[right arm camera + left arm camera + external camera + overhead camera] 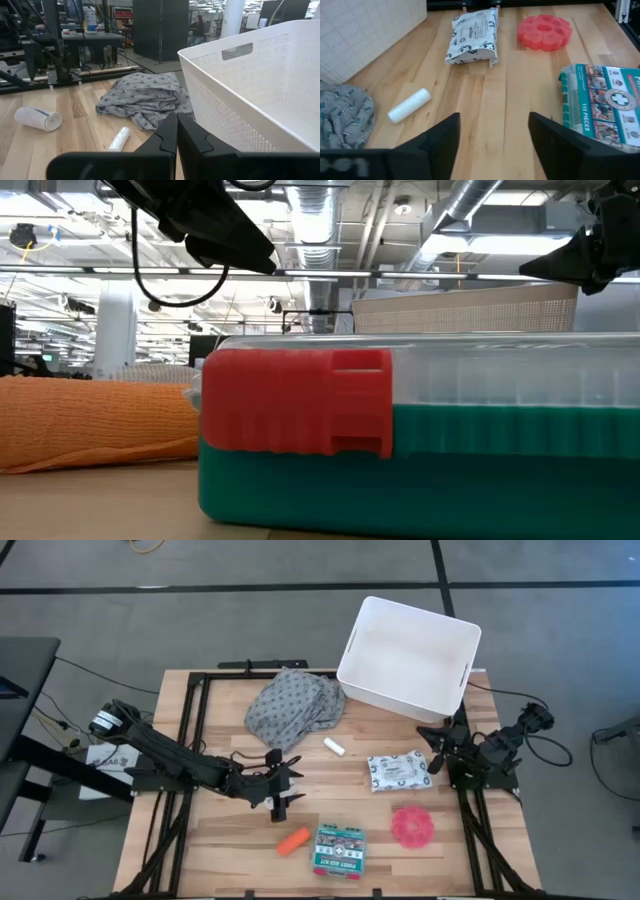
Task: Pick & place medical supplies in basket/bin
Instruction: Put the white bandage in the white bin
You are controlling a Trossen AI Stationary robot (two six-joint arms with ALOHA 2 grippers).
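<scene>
The white tub (410,658) stands at the table's far right. On the wood lie the white roll (334,747), the white patterned soft pack (398,772), the pink disc (412,825), the orange tube (293,841) and the green first-aid box (338,850). My left gripper (283,802) hovers open just beyond the orange tube and the box, touching nothing. Its wrist view shows the open left gripper (492,125) facing the pack (472,35), the disc (545,31) and the box (602,105). My right gripper (176,120) is shut beside the tub's near wall (240,95).
The grey dotted cloth (293,705) is bunched left of the tub. A pale rolled item (37,118) lies on the wood left of the white roll (119,139). The low view sits close in front of the green box (400,440) and orange tube (90,420). Bare wood lies between the items.
</scene>
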